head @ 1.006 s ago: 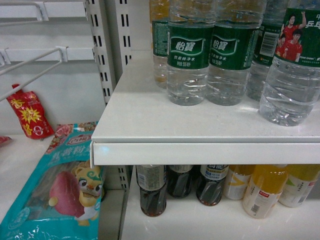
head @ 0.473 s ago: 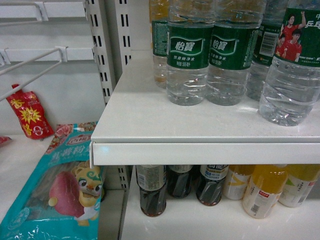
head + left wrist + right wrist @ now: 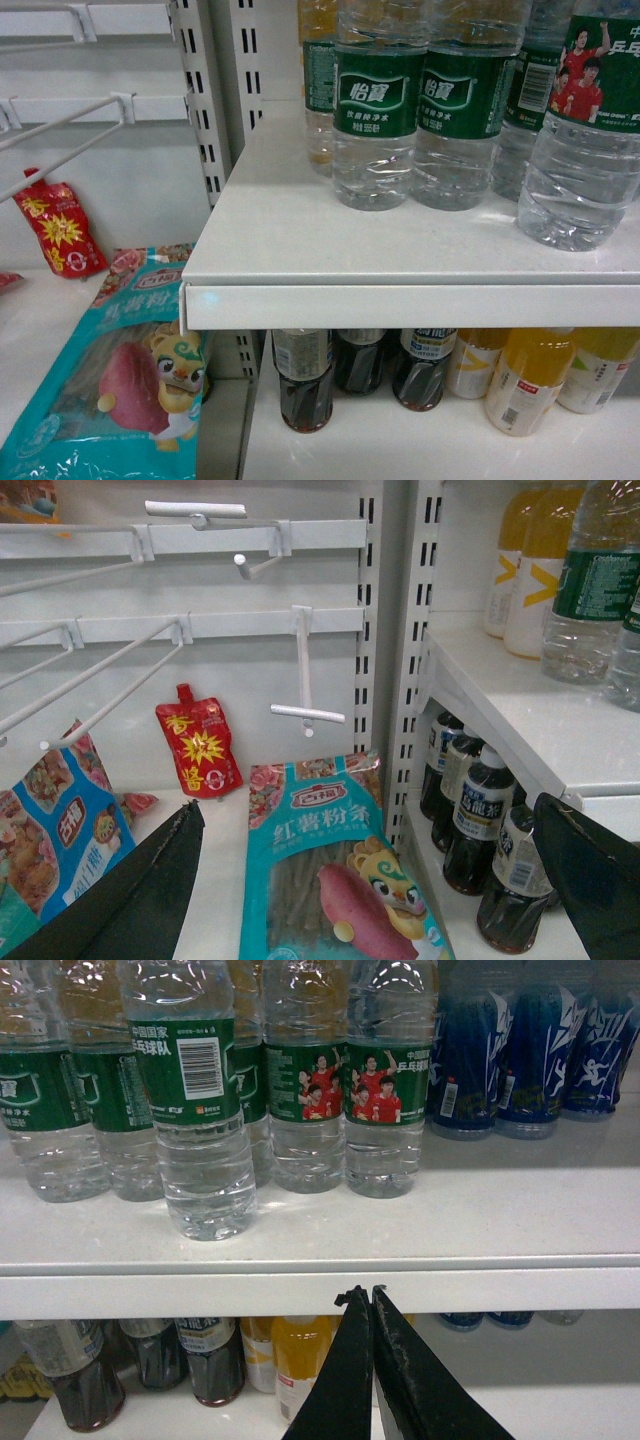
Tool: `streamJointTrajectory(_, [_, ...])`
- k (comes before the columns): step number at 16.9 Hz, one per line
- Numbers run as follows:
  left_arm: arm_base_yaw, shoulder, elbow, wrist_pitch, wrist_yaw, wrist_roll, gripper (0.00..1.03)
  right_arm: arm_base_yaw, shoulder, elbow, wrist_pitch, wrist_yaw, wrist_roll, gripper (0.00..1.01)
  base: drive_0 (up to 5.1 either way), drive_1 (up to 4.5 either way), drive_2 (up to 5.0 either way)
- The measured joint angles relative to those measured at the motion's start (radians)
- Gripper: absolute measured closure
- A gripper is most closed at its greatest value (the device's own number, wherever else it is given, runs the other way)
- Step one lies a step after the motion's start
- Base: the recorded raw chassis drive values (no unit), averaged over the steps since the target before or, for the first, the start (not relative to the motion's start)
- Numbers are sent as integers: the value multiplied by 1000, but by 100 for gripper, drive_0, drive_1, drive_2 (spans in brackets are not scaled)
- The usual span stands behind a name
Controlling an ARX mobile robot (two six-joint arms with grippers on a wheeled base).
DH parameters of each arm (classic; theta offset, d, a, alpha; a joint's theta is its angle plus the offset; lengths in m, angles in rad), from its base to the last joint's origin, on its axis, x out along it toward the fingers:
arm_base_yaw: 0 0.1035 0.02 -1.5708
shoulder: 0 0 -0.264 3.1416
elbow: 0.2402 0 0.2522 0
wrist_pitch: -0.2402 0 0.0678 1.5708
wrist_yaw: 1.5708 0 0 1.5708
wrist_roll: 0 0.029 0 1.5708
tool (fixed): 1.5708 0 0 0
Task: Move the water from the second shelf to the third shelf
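Upright, water with green 怡寶 label and barcode, left hand wide, right hand closed empty.

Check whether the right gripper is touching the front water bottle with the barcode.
Apart. In the right wrist view the right gripper, shut, sits below the shelf's front edge, while the water bottle stands up on the shelf to its left, with bare shelf between them.

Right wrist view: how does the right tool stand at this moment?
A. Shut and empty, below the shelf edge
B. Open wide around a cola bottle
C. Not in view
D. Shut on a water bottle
A: the right tool has its tips together, empty, below the shelf edge.
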Motion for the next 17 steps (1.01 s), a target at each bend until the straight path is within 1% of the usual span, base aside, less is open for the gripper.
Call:
streamJointTrajectory(4, [0, 0, 0, 1, 0, 0, 5, 0, -1, 0, 4, -1, 0, 99, 0, 0, 0])
streamJointTrajectory(5, [0, 0, 0, 1, 0, 0, 5, 0, -1, 0, 4, -1, -1, 89, 0, 0, 0])
streamJointTrajectory(8, [0, 0, 0, 1, 0, 0, 5, 0, -1, 0, 4, -1, -1, 51, 0, 0, 0])
streamJointTrajectory(10, [0, 0, 0, 1, 0, 0, 5, 0, -1, 0, 4, -1, -1, 21, 0, 0, 0])
streamJointTrajectory(11, [0, 0, 0, 1, 0, 0, 5, 0, -1, 0, 4, -1, -1, 8, 0, 0, 0])
streamJointTrajectory(13, [0, 0, 0, 1, 0, 0, 5, 0, -1, 0, 4, -1, 0, 2, 0, 0, 0])
streamJointTrajectory(14, [0, 0, 0, 1, 0, 0, 5, 0, -1, 0, 4, -1, 0, 2, 0, 0, 0])
streamJointTrajectory(15, [0, 0, 0, 1, 0, 0, 5, 0, -1, 0, 4, -1, 0, 4, 0, 0, 0])
streamJointTrajectory(17, [0, 0, 0, 1, 0, 0, 5, 0, -1, 0, 4, -1, 0, 3, 0, 0, 0])
